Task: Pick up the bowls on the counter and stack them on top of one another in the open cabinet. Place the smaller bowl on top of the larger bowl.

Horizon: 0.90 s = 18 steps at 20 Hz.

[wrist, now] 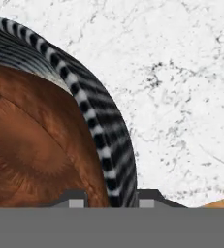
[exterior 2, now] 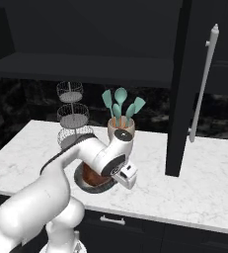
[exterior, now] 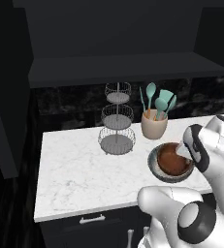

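The smaller reddish-brown bowl (exterior: 171, 159) (exterior 2: 92, 175) sits inside the larger dark grey bowl (exterior: 153, 164) (exterior 2: 81, 178) on the white marble counter (exterior: 79, 169) (exterior 2: 199, 183), toward its front right. My gripper (exterior: 184, 151) (exterior 2: 128, 179) hangs low at the right side of the two bowls. In the hand view the gripper (wrist: 111, 201) is open, its tips straddling the grey bowl's striped rim (wrist: 99, 131), with the brown bowl (wrist: 36, 145) on the left and bare counter (wrist: 181, 72) on the right. Above the counter runs the open cabinet's dark shelf (exterior: 123, 68) (exterior 2: 86, 69).
A three-tier wire basket stand (exterior: 117, 121) (exterior 2: 72, 116) and a beige crock of teal utensils (exterior: 154, 123) (exterior 2: 121, 126) stand just behind the bowls. A dark cabinet door (exterior 2: 179, 99) with a long silver handle (exterior 2: 202, 84) hangs down to the counter on the right.
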{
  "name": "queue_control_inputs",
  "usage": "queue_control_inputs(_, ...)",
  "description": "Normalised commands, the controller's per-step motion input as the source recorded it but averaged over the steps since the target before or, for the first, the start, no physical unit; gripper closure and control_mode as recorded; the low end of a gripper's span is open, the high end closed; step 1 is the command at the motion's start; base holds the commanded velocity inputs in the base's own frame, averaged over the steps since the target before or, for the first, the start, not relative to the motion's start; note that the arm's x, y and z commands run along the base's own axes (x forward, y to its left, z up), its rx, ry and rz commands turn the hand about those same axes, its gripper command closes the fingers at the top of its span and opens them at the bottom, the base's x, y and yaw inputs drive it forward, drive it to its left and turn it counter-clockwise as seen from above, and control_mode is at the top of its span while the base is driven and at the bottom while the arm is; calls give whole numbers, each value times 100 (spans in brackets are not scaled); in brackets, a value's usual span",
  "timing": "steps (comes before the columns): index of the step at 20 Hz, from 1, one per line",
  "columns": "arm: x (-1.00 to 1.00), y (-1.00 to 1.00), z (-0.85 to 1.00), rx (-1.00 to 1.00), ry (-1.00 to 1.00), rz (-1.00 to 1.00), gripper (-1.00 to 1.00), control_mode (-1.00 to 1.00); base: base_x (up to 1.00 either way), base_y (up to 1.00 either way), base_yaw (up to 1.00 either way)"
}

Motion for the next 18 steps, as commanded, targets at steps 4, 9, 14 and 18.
queue_control_inputs(4, -81, 0, 100, 10, -45, 0, 100, -100, 0, 0, 0)
queue_control_inputs(9, -54, 21, 100, 18, -35, -5, 100, -100, 0, 0, 0)
queue_control_inputs(14, -17, 36, 100, 16, -20, -11, 100, -100, 0, 0, 0)
queue_control_inputs(18, 0, 29, 100, 9, -10, -11, 100, -100, 0, 0, 0)
